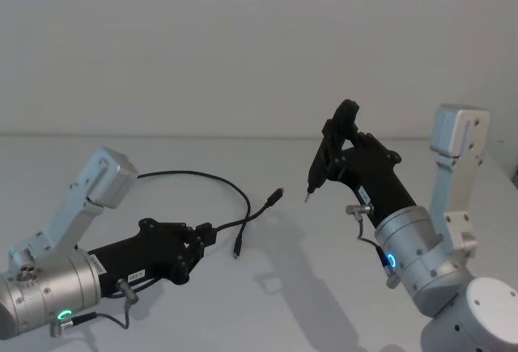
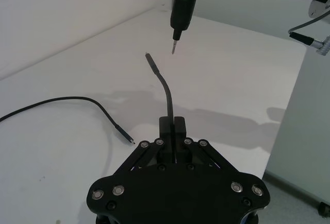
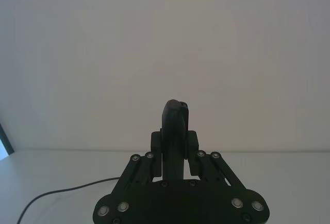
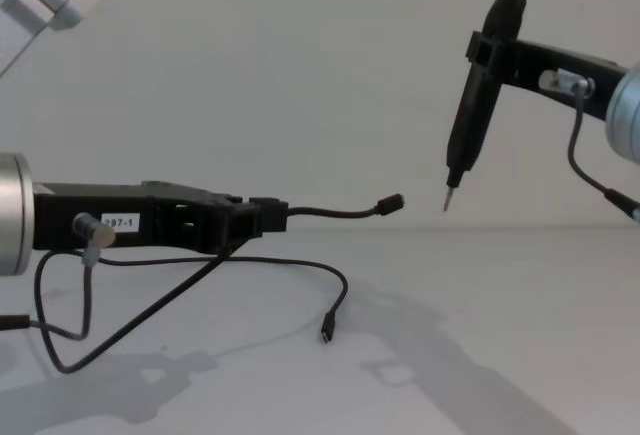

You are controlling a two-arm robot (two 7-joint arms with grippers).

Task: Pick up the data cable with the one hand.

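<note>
— From the head?
— White table, white wall. At 8 o'clock, left gripper, fingers pinched shut on the data cable. At 3 o'clock, right gripper, clamped on a pen tool, tip down.
— Left wrist?
— Pinch up close; one plug poking out near the tool tip, not touching.
— Right wrist?
— Fingers hugging the tool top; thin cable on the table beyond.
— Chest?
— Side look: held cable above the table, another plug low at 6 o'clock.

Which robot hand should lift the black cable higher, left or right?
Left. The left gripper is shut on the data cable; the right gripper is full, holding a pen-shaped tool.
</note>
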